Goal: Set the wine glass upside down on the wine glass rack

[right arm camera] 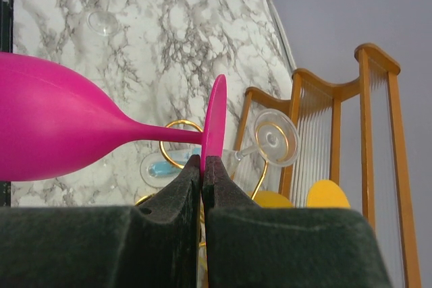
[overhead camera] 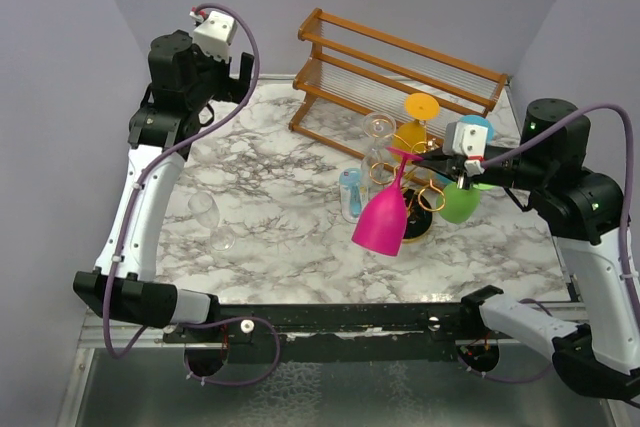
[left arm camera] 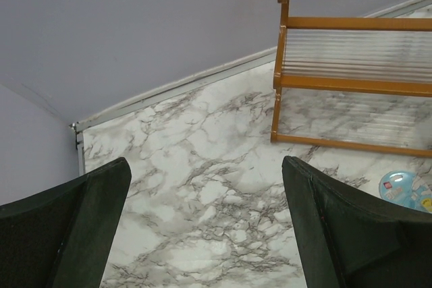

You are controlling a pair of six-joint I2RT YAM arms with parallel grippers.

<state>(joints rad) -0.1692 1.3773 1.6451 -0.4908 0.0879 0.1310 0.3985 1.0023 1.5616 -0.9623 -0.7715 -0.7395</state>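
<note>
The marble table [overhead camera: 280, 177] fills the view, and a wooden shelf [overhead camera: 400, 57] stands at its far edge. The left arm [overhead camera: 140, 197] reaches up to the back left corner. Its left gripper [left arm camera: 202, 224] hangs above bare marble with the jaws spread wide and nothing between them.

The right arm [overhead camera: 590, 217] reaches in from the right toward the wire rack [overhead camera: 432, 197], which stands right of centre, in front of the shelf. The right gripper [right arm camera: 204, 163] is pinched tight on the rim of the pink glass's foot. The pink glass [overhead camera: 383, 215] hangs inverted and tilted, foot up at the fingers and bowl down. It is off the marble, just left of the rack. In the wrist view its stem crosses in front of a gold loop; whether they touch cannot be told.

On the rack sit an orange glass [overhead camera: 418, 127], a green glass [overhead camera: 460, 205] and an upturned clear glass [overhead camera: 377, 142]. A clear case with a blue object in it lies at the rack's left side. Another clear glass stands upright, well apart on the left of the table.
</note>
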